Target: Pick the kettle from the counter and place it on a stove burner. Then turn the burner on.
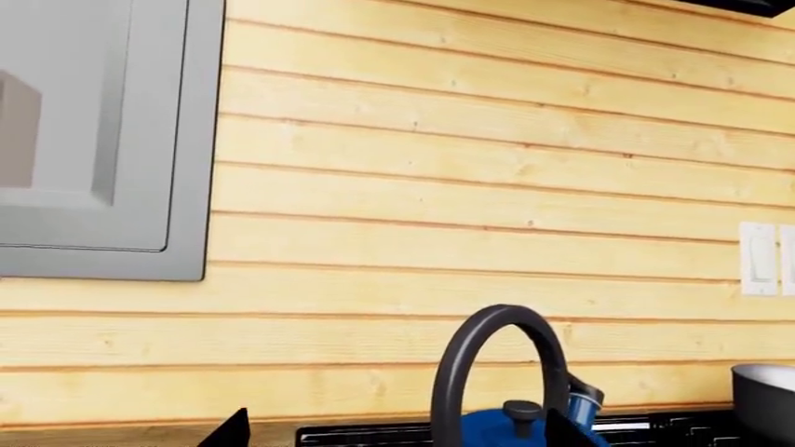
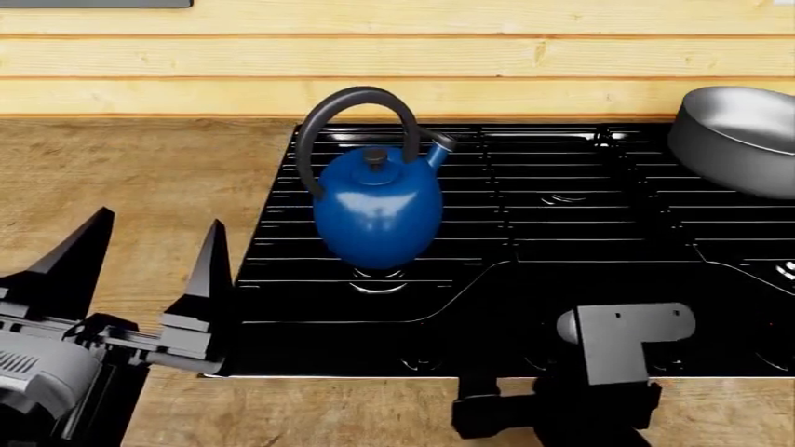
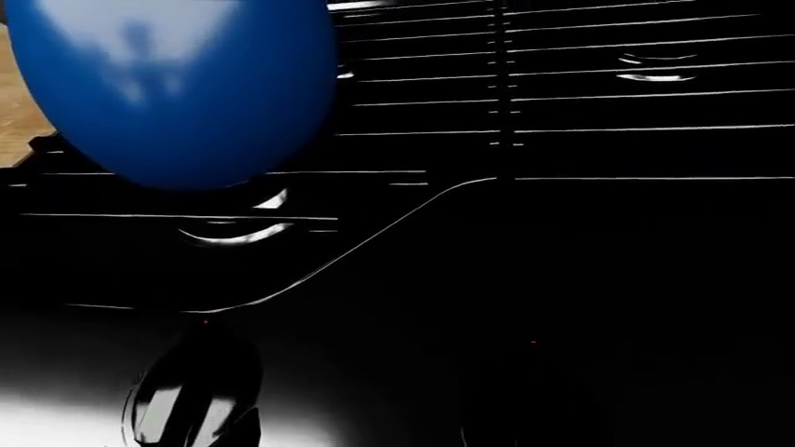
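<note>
The blue kettle (image 2: 376, 209) stands upright on the front-left stove burner (image 2: 379, 282) of the black cooktop, with nothing holding it. It also shows in the left wrist view (image 1: 497, 430) and the right wrist view (image 3: 174, 84). My left gripper (image 2: 143, 261) is open and empty over the counter (image 2: 125, 177), left of the cooktop; its two fingertips (image 1: 230, 430) frame the kettle's handle (image 1: 497, 363) from a distance. My right gripper (image 2: 553, 410) hangs low at the cooktop's front edge, above a shiny knob (image 3: 193, 396). Its jaws are lost in the black.
A silver-grey pot (image 2: 739, 135) sits on the back-right burner and also shows in the left wrist view (image 1: 764, 396). The pale plank wall (image 1: 472, 186) carries a grey cabinet (image 1: 100, 140) and a white switch (image 1: 758, 259). Other burners (image 2: 565, 197) lie under the grate.
</note>
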Robot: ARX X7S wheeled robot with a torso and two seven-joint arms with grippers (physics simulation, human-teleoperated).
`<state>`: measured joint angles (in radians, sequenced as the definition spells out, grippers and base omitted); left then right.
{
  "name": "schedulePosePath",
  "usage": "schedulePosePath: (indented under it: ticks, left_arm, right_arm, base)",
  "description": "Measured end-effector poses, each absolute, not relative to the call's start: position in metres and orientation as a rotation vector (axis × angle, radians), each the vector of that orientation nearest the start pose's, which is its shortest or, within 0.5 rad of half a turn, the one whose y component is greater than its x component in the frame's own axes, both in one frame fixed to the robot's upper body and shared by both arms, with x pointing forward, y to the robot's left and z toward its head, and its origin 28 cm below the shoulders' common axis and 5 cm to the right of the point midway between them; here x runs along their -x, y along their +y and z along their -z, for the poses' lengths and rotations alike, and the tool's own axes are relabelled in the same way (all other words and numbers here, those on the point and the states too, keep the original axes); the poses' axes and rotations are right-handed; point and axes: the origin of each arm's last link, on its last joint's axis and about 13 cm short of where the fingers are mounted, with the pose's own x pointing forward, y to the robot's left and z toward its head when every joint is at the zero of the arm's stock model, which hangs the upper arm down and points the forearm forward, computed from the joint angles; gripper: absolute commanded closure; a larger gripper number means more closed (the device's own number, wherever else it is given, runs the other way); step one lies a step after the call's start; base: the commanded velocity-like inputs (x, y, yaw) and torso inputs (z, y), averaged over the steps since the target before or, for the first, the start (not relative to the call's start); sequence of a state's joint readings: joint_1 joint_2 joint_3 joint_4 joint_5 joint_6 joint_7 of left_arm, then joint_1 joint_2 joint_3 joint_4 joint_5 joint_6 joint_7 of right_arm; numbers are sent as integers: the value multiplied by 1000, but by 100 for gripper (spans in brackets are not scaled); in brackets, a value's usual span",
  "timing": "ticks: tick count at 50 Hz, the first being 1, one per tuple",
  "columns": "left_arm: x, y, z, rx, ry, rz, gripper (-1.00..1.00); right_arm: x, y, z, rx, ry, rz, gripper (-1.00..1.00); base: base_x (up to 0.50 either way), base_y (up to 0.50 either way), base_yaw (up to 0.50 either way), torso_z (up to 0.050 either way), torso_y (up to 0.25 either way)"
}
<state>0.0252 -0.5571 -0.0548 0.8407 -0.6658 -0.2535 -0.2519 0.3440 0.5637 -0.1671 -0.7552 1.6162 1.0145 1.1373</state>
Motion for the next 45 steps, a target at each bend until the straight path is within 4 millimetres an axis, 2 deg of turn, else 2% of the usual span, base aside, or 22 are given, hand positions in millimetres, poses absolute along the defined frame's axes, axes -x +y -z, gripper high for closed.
schedulePosePath:
  ticks: [10,28,45]
  left_arm:
    - [-168,251,-174,85,-425,190,-100]
    - [-171,249,-172,86,-413,194,-100]
    - [-172,250,-169,92,-412,190,-100]
  right_arm:
    - [-157,-89,-171,-35,451,-192,-100]
    - [-138,-81,-171,-77,502,-390,-100]
    - [-156,-69,-167,-87,472,-448,-100]
  base:
    - [0,0,0,0,0]
    - [0,0,0,0,0]
    - [0,0,0,0,0]
